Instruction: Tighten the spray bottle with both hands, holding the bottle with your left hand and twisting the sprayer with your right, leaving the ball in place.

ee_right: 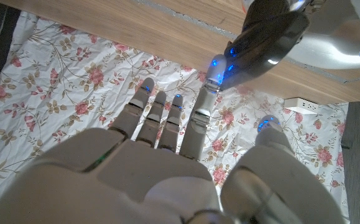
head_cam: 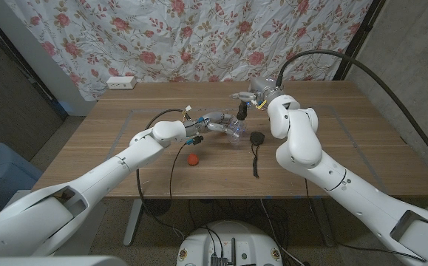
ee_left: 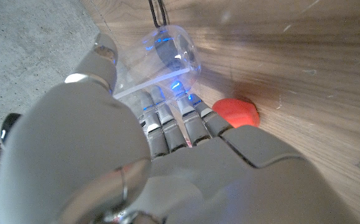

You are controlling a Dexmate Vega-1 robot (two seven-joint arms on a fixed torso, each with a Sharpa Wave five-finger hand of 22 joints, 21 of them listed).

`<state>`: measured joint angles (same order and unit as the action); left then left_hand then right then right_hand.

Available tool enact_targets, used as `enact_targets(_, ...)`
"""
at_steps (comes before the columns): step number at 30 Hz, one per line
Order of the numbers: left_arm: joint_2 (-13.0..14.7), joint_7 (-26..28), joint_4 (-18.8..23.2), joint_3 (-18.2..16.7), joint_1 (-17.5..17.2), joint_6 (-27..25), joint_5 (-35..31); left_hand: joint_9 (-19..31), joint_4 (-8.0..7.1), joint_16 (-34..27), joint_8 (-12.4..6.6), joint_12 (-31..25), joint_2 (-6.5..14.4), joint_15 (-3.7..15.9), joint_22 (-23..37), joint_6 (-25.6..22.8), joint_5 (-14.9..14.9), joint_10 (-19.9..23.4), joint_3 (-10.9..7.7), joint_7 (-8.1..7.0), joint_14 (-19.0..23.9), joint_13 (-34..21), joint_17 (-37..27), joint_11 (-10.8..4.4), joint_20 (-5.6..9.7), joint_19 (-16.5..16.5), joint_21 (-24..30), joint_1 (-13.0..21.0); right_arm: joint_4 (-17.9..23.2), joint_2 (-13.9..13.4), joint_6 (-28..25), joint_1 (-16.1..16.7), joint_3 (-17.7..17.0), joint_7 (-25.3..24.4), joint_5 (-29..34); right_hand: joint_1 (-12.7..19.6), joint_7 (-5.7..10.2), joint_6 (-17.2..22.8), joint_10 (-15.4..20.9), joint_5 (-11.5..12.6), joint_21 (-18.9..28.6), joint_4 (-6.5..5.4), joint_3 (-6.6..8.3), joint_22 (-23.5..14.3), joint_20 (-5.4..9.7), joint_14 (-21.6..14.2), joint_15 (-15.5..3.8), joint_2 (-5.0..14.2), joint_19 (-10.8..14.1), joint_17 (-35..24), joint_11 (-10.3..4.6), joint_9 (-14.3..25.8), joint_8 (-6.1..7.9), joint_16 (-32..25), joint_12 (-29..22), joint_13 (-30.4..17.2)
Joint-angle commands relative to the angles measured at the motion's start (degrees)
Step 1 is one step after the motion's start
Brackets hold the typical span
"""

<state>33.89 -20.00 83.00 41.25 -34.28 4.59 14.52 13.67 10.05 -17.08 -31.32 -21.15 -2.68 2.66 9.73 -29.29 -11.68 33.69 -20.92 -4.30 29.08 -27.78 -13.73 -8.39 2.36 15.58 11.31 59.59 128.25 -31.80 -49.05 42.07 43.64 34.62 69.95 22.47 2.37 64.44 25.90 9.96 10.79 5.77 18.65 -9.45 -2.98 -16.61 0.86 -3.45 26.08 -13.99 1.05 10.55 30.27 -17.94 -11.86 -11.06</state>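
Both arms reach in from near edge of tabletop [head_cam: 361, 140] in head view. Left hand [head_cam: 215, 123] grips clear spray bottle [head_cam: 233, 131], lying on its side mid-tabletop. Red ball [head_cam: 192, 158] sits just nearer than bottle, on robot's left of it, apart. Black round object w/ cord [head_cam: 256, 140] lies just right of bottle. Right hand [head_cam: 242, 102] hovers beyond bottle, fingers spread, holding nothing. White power strip [head_cam: 121, 83] at far edge, floral curtain [head_cam: 199, 33] behind.

Left wrist view: fingers [ee_left: 167, 121] wrapped round bottle [ee_left: 161, 56]; ball [ee_left: 237, 112] close beside them.

Right wrist view: right hand [ee_right: 161, 155], fingers [ee_right: 167, 115] extended, apart, empty; left hand [ee_right: 260, 40] just past their tips.
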Motion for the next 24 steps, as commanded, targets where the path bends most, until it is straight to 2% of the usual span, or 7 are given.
enact_targets(1,-0.08,0.28,-0.12,-0.41,-0.07,0.89,0.08,0.18,-0.06,-0.38,-12.04,-0.39,7.45,7.41,0.15,-0.75,-0.06,2.22,-0.38,-0.26,0.51,-0.09,-0.18,-1.48,3.11,0.79,-0.09,-5.32,1.69,-1.1,1.47,0.72,-2.28,3.23,1.98,-0.54,-0.55,-0.92,-0.23,-0.07,0.0,-0.31,-0.41,-0.3,-0.52,-0.07,0.59,0.18,-0.02,-0.13,0.66,0.3,-0.54,0.18,0.23,-0.09)
enact_targets(6,-0.03,0.54,0.0,-0.62,-0.24,1.24,0.12,0.12,-0.13,-0.42,-12.18,-0.35,7.42,7.45,0.15,-0.94,-0.05,2.33,-0.35,-0.23,0.67,-0.13,-0.16,-1.48,3.15,0.83,-0.08,-5.32,2.92,-1.47,1.89,1.61,-3.63,4.62,2.94,-1.6,-0.45,-2.01,-0.87,0.05,-0.39,-0.54,-0.69,-0.29,-1.3,1.05,1.3,0.46,-1.34,-0.16,0.91,0.45,-1.31,0.8,0.46,-0.11)
enact_targets(8,0.1,0.67,0.19,-0.7,-0.35,1.29,0.07,0.08,-0.05,-0.41,-12.31,-0.44,7.36,7.53,0.15,-1.16,-0.05,2.65,-0.36,-0.21,0.73,-0.15,-0.13,-1.54,3.21,0.84,-0.09,-5.15,3.52,-1.61,2.43,2.18,-4.53,4.55,2.35,-1.46,-0.26,-2.83,-1.48,0.29,-0.63,-0.28,-0.49,-0.26,-1.88,1.73,1.75,0.94,-2.53,-0.12,1.07,0.55,-1.81,1.2,0.65,-0.11)
enact_targets(13,0.55,1.04,0.92,-0.99,-0.84,1.24,0.08,0.02,-0.06,-0.46,-12.38,-0.44,7.35,7.57,0.15,-1.19,-0.04,2.79,-0.31,-0.16,0.8,-0.19,-0.16,-1.38,3.22,0.89,-0.08,-5.04,4.79,-2.07,3.51,3.12,-6.18,4.36,1.31,-0.99,-0.6,-4.62,-2.47,0.56,-0.63,0.21,-0.16,-0.23,-2.29,2.32,2.17,1.47,-3.28,-0.1,1.09,0.67,-2.69,1.58,0.92,-0.12)
enact_targets(21,1.07,1.55,1.74,-1.52,-1.46,1.3,0.29,-0.07,-0.08,-0.48,-12.53,-0.42,7.31,7.53,0.15,-1.32,-0.02,2.98,-0.21,-0.01,0.84,-0.26,-0.16,-1.38,3.29,0.93,-0.08,-4.86,7.06,-3.74,6.0,4.51,-9.78,2.85,-4.39,0.8,-0.4,-10.69,-5.2,1.02,-0.44,1.89,0.72,-0.17,-2.74,3.75,2.6,2.22,-4.37,-0.09,1.58,1.12,-5.31,2.45,1.34,-0.15)
enact_targets(24,1.14,1.53,1.75,-1.72,-1.6,1.53,0.54,-0.11,-0.08,-0.5,-12.56,-0.37,7.3,7.57,0.15,-1.29,-0.02,2.95,-0.2,0.02,0.92,-0.29,-0.16,-1.47,3.32,0.94,-0.08,-4.79,7.85,-4.56,6.49,4.81,-11.09,2.63,-7.28,2.51,-0.21,-14.62,-7.74,1.21,-0.4,3.09,1.4,-0.16,-2.91,5.04,2.95,2.39,-5.11,-0.05,1.67,1.62,-6.76,3.18,1.54,-0.18)
